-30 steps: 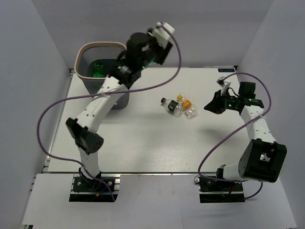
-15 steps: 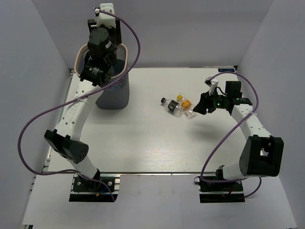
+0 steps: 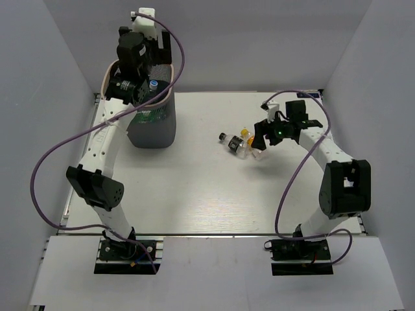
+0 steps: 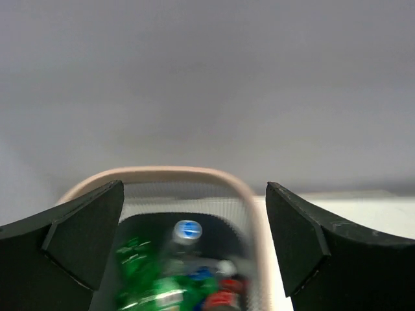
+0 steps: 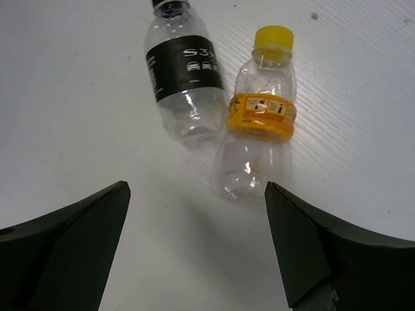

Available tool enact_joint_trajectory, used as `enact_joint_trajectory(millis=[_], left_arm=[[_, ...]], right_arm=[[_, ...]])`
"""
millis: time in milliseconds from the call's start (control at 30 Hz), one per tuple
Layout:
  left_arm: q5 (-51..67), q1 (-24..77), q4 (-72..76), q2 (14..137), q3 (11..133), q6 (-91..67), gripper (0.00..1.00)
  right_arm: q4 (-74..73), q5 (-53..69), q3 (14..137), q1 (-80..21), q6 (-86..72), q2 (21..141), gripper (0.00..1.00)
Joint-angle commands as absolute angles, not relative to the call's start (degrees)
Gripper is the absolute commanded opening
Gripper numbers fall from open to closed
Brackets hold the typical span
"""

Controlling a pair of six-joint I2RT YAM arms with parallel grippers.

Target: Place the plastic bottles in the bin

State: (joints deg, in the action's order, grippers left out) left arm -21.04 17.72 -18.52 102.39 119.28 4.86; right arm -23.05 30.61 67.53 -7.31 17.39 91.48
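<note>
At the far left corner of the table point(image 3: 194, 188), the left gripper point(image 4: 194, 189) is held above the mouth of the bin point(image 3: 153, 129), its fingers point(image 4: 78, 227) spread wide and nothing gripped between them. Inside the pale rim, a blue-capped bottle point(image 4: 187, 230) is seen cap-up beside green bottles point(image 4: 139, 262) and something red; all of these are blurred in the left wrist view, and how they rest cannot be told. From above, the same blue cap is glimpsed just within the rim, close to the arm's wrist.

Near the middle of the table, slightly to the right, two bottles are left lying on their sides, well apart from the bin. A black-labelled bottle point(image 5: 185, 81) and a yellow-capped bottle point(image 5: 259, 123) with an orange label are laid side by side, touching or very nearly so near their bases, their caps pointed away from the right wrist camera. The right gripper point(image 5: 196, 188) is poised just short of the bases of both, its jaws stood wide open and empty, and neither bottle is touched by it.
</note>
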Motion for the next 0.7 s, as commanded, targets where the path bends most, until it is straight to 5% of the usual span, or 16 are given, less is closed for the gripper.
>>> enact_joint_trajectory(millis=[0, 167, 333, 667], left_arm=[[4.6, 19.2, -21.1, 96.4, 118.0, 1.7, 1.0], [29.4, 23.5, -19.6, 90.6, 100.9, -7.5, 1.0], [30.5, 28.3, -15.1, 82.3, 79.4, -12.0, 1.0], [28.7, 35.6, -9.1, 76.9, 55.2, -19.9, 1.0]], right_arm=[[-20.9, 21.6, 71.7, -9.2, 18.7, 94.8, 0.9], [-22.6, 16.4, 78.0, -10.5, 19.8, 102.8, 0.9], [-21.3, 11.8, 79.7, -10.9, 20.4, 107.4, 0.9], [-22.7, 13.9, 79.0, -11.8, 22.8, 112.0, 0.84]])
